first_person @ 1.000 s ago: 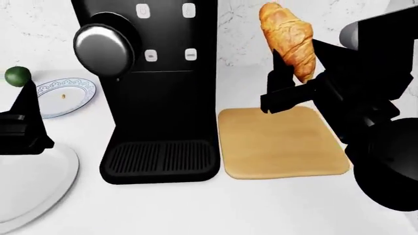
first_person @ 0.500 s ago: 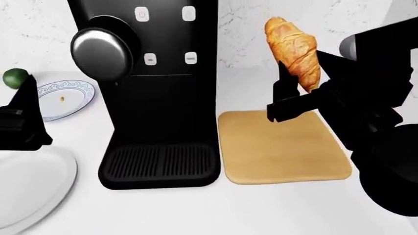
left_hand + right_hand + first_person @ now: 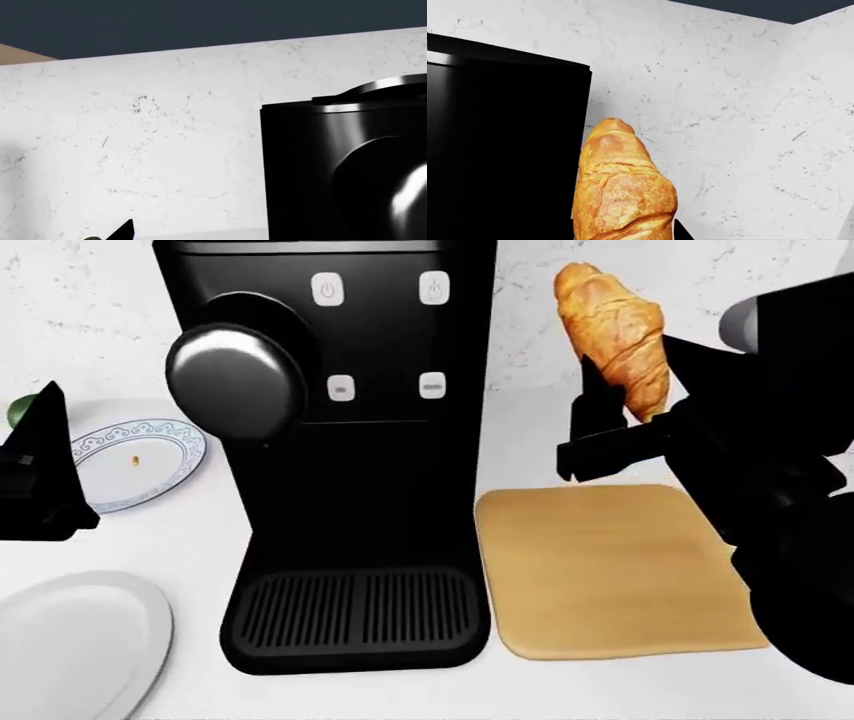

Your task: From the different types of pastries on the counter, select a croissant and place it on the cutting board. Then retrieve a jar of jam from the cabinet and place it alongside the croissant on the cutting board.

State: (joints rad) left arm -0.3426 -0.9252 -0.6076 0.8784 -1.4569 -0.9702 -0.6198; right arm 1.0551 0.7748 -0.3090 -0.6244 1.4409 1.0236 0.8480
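A: Head view: your right gripper is clamped on the croissant, held upright in the air above the far edge of the cutting board.

B: And the left gripper?

A: Near the patterned plate, left of the coffee machine. Fingers apart or together, I cannot tell. No jar in view.

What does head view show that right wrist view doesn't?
Head only: the cutting board bare on the counter, two plates, the right gripper gripping the croissant's lower end, and the left gripper.
Right wrist only: a close look at the croissant crust.
Both: croissant, black coffee machine, marble wall.
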